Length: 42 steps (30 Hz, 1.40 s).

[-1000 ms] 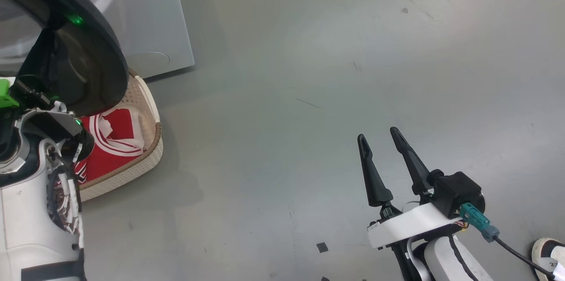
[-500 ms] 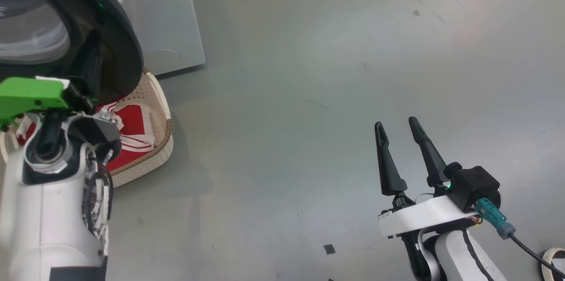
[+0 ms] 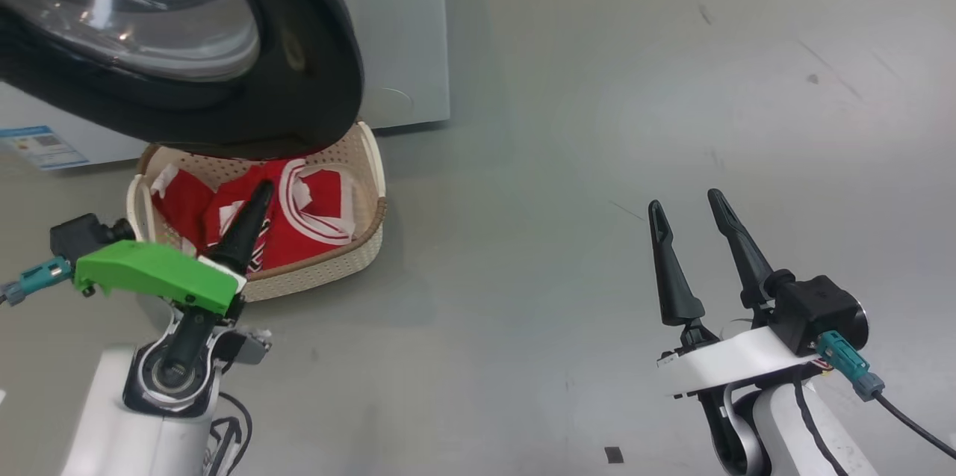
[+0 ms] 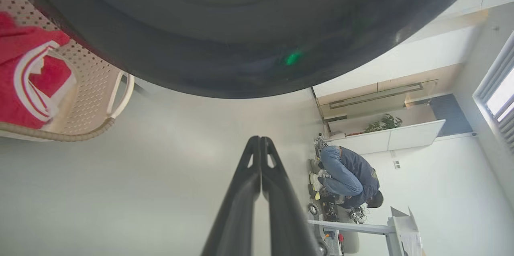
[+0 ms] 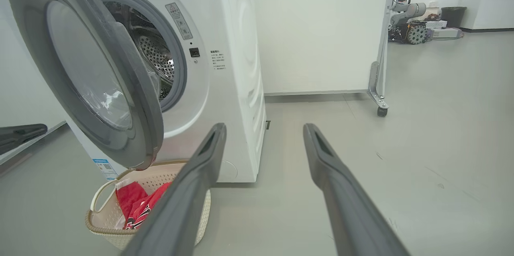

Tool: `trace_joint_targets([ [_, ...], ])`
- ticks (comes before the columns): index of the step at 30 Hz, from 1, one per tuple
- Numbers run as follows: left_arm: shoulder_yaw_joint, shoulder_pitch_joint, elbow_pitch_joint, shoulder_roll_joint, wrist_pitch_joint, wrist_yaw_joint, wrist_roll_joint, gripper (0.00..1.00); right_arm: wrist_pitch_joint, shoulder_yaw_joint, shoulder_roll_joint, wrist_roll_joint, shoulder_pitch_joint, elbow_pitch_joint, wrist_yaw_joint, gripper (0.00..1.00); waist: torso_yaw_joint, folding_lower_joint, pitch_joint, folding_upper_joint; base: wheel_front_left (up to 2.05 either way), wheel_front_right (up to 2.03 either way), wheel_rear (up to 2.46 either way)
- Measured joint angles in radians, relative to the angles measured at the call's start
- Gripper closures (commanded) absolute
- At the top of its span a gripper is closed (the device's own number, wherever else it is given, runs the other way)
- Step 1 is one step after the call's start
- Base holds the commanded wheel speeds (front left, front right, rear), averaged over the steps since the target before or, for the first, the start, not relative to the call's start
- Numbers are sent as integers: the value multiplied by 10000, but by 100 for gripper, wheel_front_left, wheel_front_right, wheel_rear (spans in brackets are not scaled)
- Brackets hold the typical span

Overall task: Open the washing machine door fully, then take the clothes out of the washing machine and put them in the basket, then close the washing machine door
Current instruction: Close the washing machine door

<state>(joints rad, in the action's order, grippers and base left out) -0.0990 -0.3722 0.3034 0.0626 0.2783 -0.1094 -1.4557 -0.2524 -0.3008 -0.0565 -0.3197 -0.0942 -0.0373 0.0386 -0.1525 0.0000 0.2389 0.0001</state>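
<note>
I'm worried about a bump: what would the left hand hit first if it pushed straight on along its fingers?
Likely the washing machine door, its black ring right ahead of the left hand; depth is unclear, so it could slip beneath.

The washing machine door [image 3: 314,65] has a glossy black ring around a clear, shiny window. The washing machine [image 5: 241,67] is smooth white, its drum [image 5: 158,57] perforated metal. The basket [image 3: 328,270] is matt perforated plastic, the clothes [image 3: 295,240] red cloth, the floor [image 3: 560,162] smooth.
</note>
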Motion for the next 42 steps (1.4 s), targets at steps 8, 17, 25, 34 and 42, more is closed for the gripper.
trace_joint_targets([
  [8,-648,771,-539,849,-1078,-104,2240,100,0,169,-261,165,-2,-100,213,0,1112,0,-367,0,0,0,0],
  [17,-1561,1415,-940,1390,-2755,-115,4633,100,0,794,-316,217,87,-86,205,0,2543,0,-758,0,0,0,0],
  [25,-1925,2068,-1055,2359,-4623,-115,6955,100,0,888,-217,217,334,-69,211,0,3388,0,-1092,0,0,0,0],
  [34,-1996,2700,-878,2533,-5478,98,8970,0,0,1074,-125,213,671,-79,213,0,3527,0,-1521,0,0,0,0],
  [42,-1281,3068,-1158,1927,-5350,617,9503,0,0,1135,-69,215,924,-165,215,0,3423,0,-1730,0,0,0,0],
])
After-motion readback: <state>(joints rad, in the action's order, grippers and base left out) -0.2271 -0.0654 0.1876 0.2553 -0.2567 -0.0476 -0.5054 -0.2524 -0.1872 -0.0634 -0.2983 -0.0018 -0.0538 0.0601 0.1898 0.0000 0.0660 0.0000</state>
